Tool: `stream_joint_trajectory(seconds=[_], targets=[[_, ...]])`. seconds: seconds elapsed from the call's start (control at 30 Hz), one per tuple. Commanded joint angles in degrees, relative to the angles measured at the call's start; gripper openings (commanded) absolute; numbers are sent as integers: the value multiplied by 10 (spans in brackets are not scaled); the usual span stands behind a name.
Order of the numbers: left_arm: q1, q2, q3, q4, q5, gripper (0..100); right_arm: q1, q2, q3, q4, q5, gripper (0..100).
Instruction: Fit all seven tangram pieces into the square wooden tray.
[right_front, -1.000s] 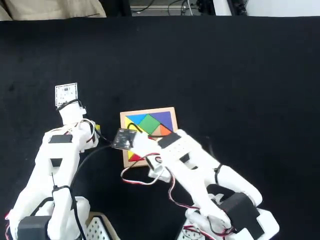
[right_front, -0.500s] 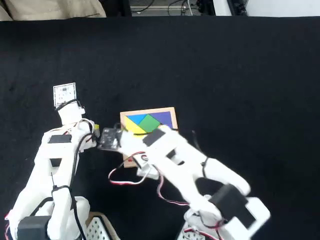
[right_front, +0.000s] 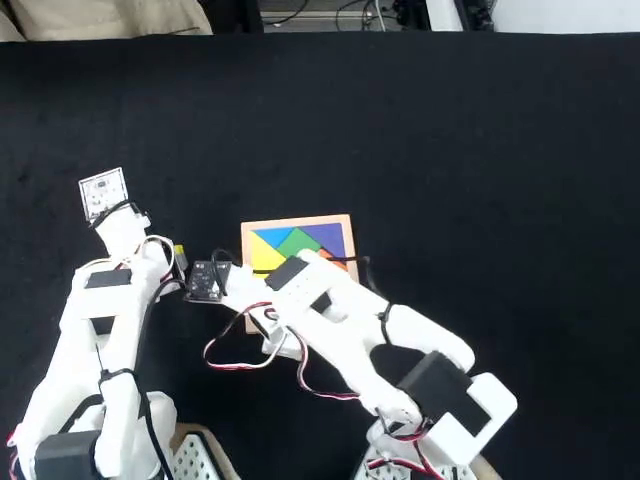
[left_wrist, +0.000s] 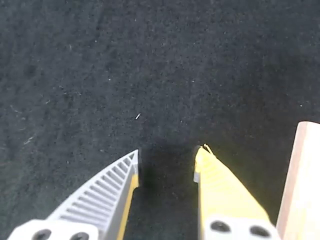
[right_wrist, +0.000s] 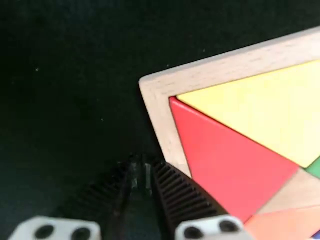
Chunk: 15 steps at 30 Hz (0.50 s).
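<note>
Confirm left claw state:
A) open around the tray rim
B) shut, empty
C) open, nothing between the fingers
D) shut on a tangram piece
C: in the left wrist view the left claw has its fingers apart with bare black cloth between them, and the wooden tray edge lies outside the gap, beside one finger.
</note>
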<state>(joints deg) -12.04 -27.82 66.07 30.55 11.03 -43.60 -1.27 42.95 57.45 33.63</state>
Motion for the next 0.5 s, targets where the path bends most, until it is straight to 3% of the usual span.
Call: stream_joint_trajectory(seconds=[0.0,0.47], targets=[[-1,-3,-22,-7,4,191,-10,1,-38,-2,-7,11],[-1,0,-23,-7,5,191,15,0,-71,-3,-10,11]])
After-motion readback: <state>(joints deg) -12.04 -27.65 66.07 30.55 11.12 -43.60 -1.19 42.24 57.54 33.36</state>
